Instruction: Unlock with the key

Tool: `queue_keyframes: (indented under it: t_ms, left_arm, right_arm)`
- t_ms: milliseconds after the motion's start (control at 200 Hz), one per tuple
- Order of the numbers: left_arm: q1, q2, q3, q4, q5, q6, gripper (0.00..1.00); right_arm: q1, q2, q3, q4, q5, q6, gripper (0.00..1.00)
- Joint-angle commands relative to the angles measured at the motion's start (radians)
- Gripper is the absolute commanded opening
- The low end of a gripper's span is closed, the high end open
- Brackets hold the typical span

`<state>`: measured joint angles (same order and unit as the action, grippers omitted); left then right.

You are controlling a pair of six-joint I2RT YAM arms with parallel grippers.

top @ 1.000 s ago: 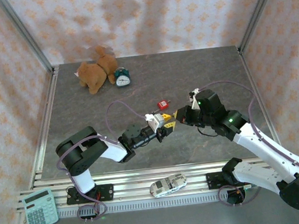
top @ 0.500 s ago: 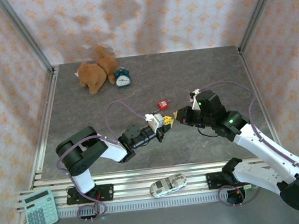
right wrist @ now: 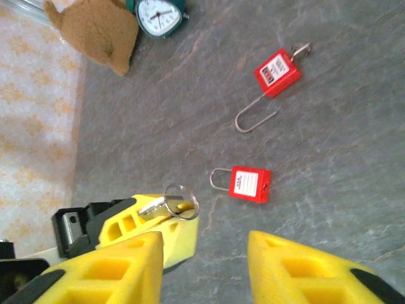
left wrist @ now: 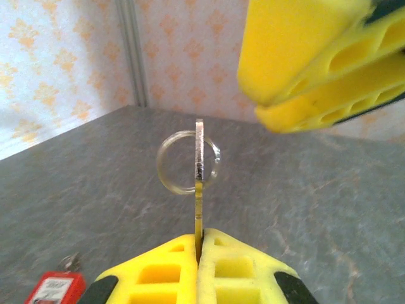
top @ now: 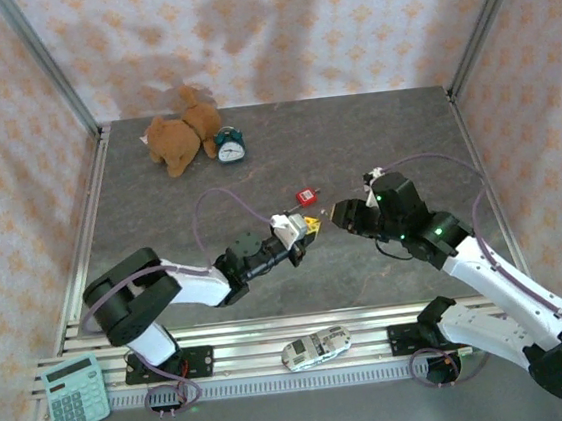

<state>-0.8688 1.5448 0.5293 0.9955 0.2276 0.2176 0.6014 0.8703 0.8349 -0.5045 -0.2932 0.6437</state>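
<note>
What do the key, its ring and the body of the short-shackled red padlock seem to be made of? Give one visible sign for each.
The key: likely metal, thin silvery edge with dull shine. The ring: probably polished metal wire, glinting, though it looks almost glassy. The padlock body: seemingly matte red plastic with a white label; its shackle looks like bare metal.
</note>
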Motion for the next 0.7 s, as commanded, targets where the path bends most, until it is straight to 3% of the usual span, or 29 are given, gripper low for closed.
queue_keyframes:
  t_ms: [0,245,571,696]
  left_arm:
    - [-0.009,-0.086,0.081,-0.35,-0.141,0.179,0.0]
    - [-0.01,-0.19,0.103,-0.531,-0.152,0.21,0.0]
    - [-0.037,-0.196,0.08,-0.501,-0.217,0.287,0.0]
    - [-0.104,-0.17,0.082,-0.449,-0.35,0.427,0.0]
  right_arm:
    - [0.006,-0.033,-0.034,0.012,0.095,0.005,0.42]
    - [0.004,0.002,-0.089,0.162,0.006,0.055,0.46]
    - [0.003,0.015,-0.093,0.201,-0.021,0.073,0.48]
    - [0.001,0.016,-0.088,0.187,0.014,0.058,0.49]
